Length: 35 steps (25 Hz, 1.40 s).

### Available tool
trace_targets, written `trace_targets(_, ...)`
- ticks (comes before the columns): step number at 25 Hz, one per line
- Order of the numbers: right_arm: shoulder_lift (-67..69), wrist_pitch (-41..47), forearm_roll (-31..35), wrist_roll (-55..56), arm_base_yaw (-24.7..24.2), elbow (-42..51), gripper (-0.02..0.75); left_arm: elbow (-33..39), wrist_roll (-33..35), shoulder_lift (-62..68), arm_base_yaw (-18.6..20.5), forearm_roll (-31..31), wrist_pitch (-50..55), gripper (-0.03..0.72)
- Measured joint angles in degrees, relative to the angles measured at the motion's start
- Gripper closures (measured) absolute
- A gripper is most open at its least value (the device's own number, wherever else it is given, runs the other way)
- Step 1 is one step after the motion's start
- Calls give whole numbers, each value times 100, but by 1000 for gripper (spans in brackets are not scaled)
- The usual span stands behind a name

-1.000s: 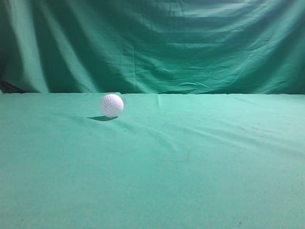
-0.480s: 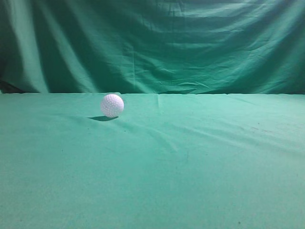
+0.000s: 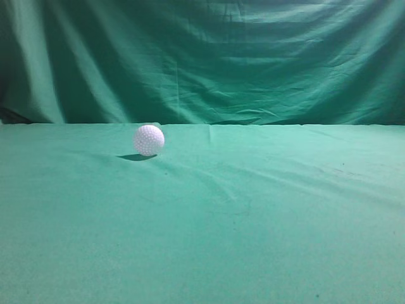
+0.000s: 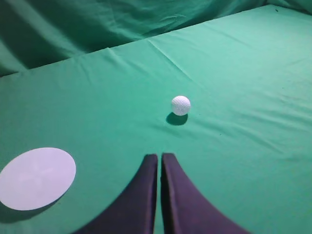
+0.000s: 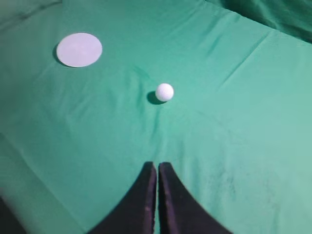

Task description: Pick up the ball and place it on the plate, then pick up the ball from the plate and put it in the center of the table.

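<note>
The white dimpled ball (image 3: 148, 140) rests on the green cloth table (image 3: 253, 209), left of the middle in the exterior view. It also shows in the left wrist view (image 4: 181, 105) and the right wrist view (image 5: 165, 92). The flat white plate (image 4: 37, 178) lies on the cloth at the lower left of the left wrist view and at the upper left of the right wrist view (image 5: 79, 49). My left gripper (image 4: 160, 156) is shut and empty, short of the ball. My right gripper (image 5: 157, 165) is shut and empty, well short of the ball. Neither gripper shows in the exterior view.
A darker green cloth backdrop (image 3: 202, 57) hangs behind the table's far edge. The table's near edge drops off at the lower left of the right wrist view (image 5: 19, 195).
</note>
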Motion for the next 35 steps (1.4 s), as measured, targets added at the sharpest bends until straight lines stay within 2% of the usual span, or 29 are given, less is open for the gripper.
trace_targets(8, -1805, -969, 421, 130, 0, 1970, 738, 84, -49, 0, 0, 0, -146, 688)
trace_targets(15, -2706, -1544, 468, 228, 0, 3031, 738, 84, -177, 0, 0, 0, -113, 688)
trace_targets(24, -2758, -2781, 537, 250, 0, 3553, 738, 84, -189, 0, 0, 0, -95, 688)
trace_targets(35, -2758, -2750, 374, 250, 0, 3577, 738, 84, -189, 0, 0, 0, -95, 688)
